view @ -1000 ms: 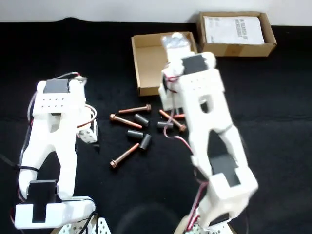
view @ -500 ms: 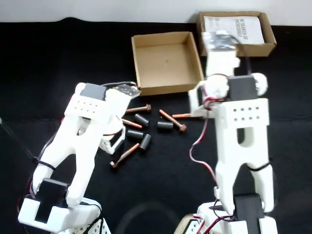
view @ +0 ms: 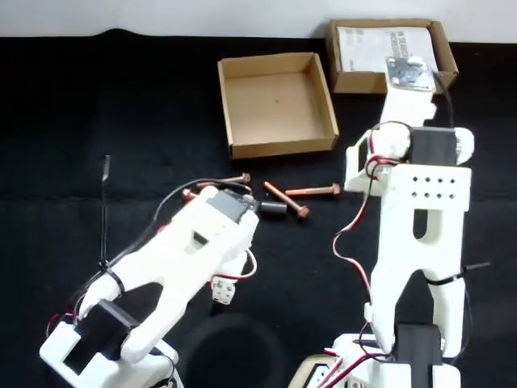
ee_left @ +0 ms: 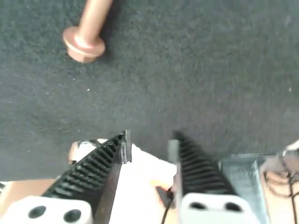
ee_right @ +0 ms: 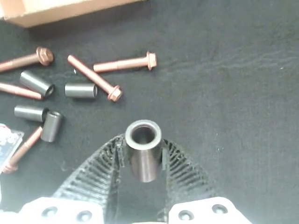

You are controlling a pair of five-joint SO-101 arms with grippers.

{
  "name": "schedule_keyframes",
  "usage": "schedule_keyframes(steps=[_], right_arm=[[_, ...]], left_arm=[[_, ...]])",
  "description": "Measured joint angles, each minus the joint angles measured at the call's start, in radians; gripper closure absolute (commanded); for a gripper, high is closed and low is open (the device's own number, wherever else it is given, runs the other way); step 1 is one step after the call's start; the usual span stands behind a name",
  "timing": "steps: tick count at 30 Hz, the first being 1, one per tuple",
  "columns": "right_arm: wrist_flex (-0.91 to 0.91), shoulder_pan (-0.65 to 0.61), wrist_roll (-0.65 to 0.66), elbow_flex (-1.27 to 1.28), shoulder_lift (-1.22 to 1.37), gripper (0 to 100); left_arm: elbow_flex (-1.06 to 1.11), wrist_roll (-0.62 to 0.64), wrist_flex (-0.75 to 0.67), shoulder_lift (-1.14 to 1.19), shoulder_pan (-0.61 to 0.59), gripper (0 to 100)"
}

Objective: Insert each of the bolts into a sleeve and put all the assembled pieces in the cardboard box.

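Broadly, a black table [view: 81, 121] carries everything. The left arm [view: 186, 259] stretches from the near left corner toward the middle and covers the left half of the loose parts in the high view. The right arm [view: 420, 218] stands on the right side, its wrist up by the far boxes.

The open box [view: 283, 146] sits at the far middle of the table, its brown floor in plain sight. A second box [view: 392, 82] lies just to its right and a little farther back, with a printed sheet [view: 386, 47] inside.

The left gripper [ee_left: 149, 140] hangs low over the dark cloth with its ribbed fingers apart and only cloth between them. One bolt [ee_left: 84, 46] lies ahead of it, head toward the tips, and apart from them.

The right gripper [ee_right: 144, 140] is clamped on a sleeve [ee_right: 144, 154]. That sleeve stands upright between the fingers, open bore facing the wrist camera, raised above the cloth to the right of the loose parts.

The rest of the parts lie on the table in front of the open box, between the two arms. Five copper bolts [ee_right: 124, 63] are scattered there at different angles; two of them nearly meet in a V. Four dark sleeves [ee_right: 80, 90] lie on their sides among the bolts, two of them touching end to side.
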Motion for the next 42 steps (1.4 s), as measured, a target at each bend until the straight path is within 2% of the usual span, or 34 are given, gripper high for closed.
schedule_keyframes(steps=[3, 6, 9, 12, 17, 22, 26, 30, 42], right_arm=[[0.0, -0.006, 0.0, 0.017, 0.0, 99.1], [0.0, -0.008, 0.0, 0.025, 0.0, 99.1], [-0.003, -0.008, 0.0, 0.023, -0.002, 99.1], [-0.012, -0.008, 0.0, 0.023, -0.002, 99.1], [-0.015, -0.008, 0.0, 0.023, -0.002, 99.1], [-0.028, -0.008, 0.0, 0.023, -0.002, 99.1], [-0.043, -0.008, 0.0, 0.032, -0.002, 99.1], [-0.06, -0.008, 0.0, 0.074, -0.002, 99.1], [-0.072, -0.008, 0.0, 0.106, -0.002, 99.1]], left_arm=[[0.005, 0.041, -0.069, 0.0, -0.035, 99], [0.008, 0.091, -0.15, 0.0, -0.129, 99], [0.008, 0.106, -0.232, 0.0, -0.219, 99], [0.008, 0.107, -0.284, 0.0, -0.256, 99], [0.009, 0.107, -0.285, 0.0, -0.247, 99], [0.009, 0.107, -0.147, 0.0, -0.163, 99], [0.009, 0.107, -0.107, 0.0, -0.152, 99], [0.009, 0.107, -0.11, 0.0, -0.146, 99], [0.069, 0.107, -0.238, 0.0, -0.135, 99]])
